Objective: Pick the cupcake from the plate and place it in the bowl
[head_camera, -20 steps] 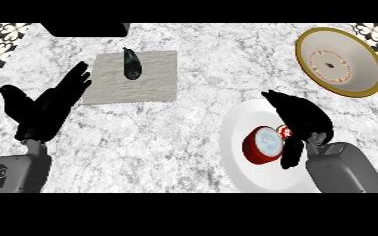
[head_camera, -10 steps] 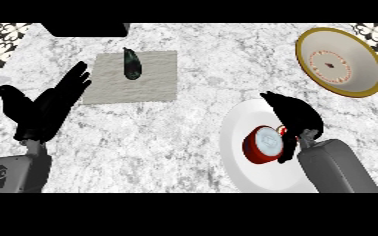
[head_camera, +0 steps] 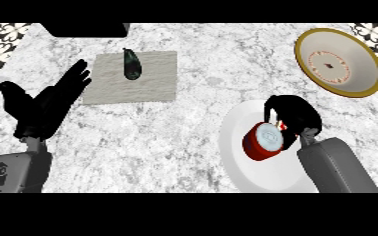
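A cupcake [head_camera: 262,141] with a red wrapper and pale top lies tilted on the white plate [head_camera: 255,172] at the lower right. My right hand [head_camera: 295,114] is bent over the cupcake's far right side, its fingers curled round it and touching it. The cream bowl [head_camera: 338,62] with a gold rim and red pattern sits at the upper right, apart from the plate. My left hand [head_camera: 48,102] rests open at the left edge, fingers up, holding nothing.
A grey cloth [head_camera: 155,87] lies at the upper left of the marble counter with a dark green vegetable [head_camera: 131,65] on it. A black object [head_camera: 85,29] sits at the counter's far edge.
My right hand has closed down further over the cupcake, and the forearm has shifted slightly left and forward. The cupcake has tipped a little. The left hand has not moved.
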Action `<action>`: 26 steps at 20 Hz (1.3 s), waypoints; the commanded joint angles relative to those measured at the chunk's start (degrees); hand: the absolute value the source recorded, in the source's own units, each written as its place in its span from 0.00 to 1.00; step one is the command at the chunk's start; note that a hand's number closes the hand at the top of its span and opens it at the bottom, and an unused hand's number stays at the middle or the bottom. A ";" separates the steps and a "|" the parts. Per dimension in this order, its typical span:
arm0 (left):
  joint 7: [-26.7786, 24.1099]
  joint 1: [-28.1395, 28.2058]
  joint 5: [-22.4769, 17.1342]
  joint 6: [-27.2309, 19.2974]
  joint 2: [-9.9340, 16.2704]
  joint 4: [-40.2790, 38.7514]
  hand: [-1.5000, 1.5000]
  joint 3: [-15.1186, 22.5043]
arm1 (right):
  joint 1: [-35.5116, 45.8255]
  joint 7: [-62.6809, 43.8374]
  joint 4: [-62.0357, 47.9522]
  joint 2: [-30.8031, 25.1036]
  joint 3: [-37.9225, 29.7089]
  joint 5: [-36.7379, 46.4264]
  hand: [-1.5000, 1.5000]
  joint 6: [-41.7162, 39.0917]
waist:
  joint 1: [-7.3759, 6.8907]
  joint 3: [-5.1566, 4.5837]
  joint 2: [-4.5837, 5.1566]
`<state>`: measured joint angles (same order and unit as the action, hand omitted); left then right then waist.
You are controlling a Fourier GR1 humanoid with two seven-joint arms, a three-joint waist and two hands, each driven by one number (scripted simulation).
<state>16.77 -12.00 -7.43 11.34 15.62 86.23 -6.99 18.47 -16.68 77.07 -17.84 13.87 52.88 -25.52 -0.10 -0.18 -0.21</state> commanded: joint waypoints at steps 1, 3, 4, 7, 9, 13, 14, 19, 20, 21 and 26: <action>0.77 4.60 -1.07 1.29 -0.40 5.21 0.50 -0.41 | 1.05 -2.01 5.15 1.10 -1.30 -0.21 1.00 -4.53 | -0.08 0.18 0.11; 1.51 -1.07 -1.12 1.18 -0.17 0.04 0.50 -1.74 | 1.88 1.35 -0.02 2.54 -1.16 2.09 1.00 -1.35 | 0.02 0.18 0.21; -1.07 -1.10 -0.89 2.36 1.24 -2.40 0.50 -3.16 | -3.32 3.91 4.09 0.18 -0.79 2.19 1.00 0.11 | 0.21 0.18 0.19; 2.73 -1.11 0.62 0.34 -0.98 1.51 0.50 -0.53 | 1.30 2.04 4.09 2.22 -2.22 1.87 1.00 -3.88 | 0.08 0.18 0.18; -1.18 0.49 3.47 -1.23 -3.26 -0.17 0.50 0.85 | 0.57 5.53 2.64 0.79 -2.14 3.56 1.00 -1.75 | 0.07 0.18 0.21; 2.14 -1.16 0.37 -0.62 -1.15 0.97 0.50 -1.76 | -4.71 25.49 -3.75 -18.78 -14.77 -3.89 1.00 1.51 | 1.90 0.46 0.76; 0.14 0.82 0.40 -0.43 -1.04 1.80 0.50 -2.30 | -6.25 28.15 -5.34 -21.70 -17.20 -4.80 1.00 2.25 | 2.39 0.61 0.82; 0.70 1.01 0.90 -0.52 -1.57 2.58 0.50 -1.24 | -6.24 41.37 -16.19 -32.59 -26.14 -8.63 1.00 3.78 | 1.65 0.96 1.32; 0.60 0.84 0.27 0.25 -1.48 2.35 0.50 -1.23 | -5.88 43.90 -18.63 -33.60 -27.19 -9.06 1.00 4.76 | 0.90 1.01 1.60; 0.27 0.64 -0.28 0.55 -0.72 1.69 0.50 -2.33 | -6.47 48.85 -20.98 -35.22 -28.81 -10.86 1.00 4.87 | 0.93 0.87 1.39; 1.10 0.31 -0.31 1.36 -0.52 3.04 0.50 -1.38 | -5.48 64.19 -32.47 -44.68 -33.63 -12.30 1.00 6.27 | -0.95 0.75 1.18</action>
<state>17.52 -11.19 -7.27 11.87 14.52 88.99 -8.32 12.12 36.70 52.37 -55.51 -15.71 42.43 -19.73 0.11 0.64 0.97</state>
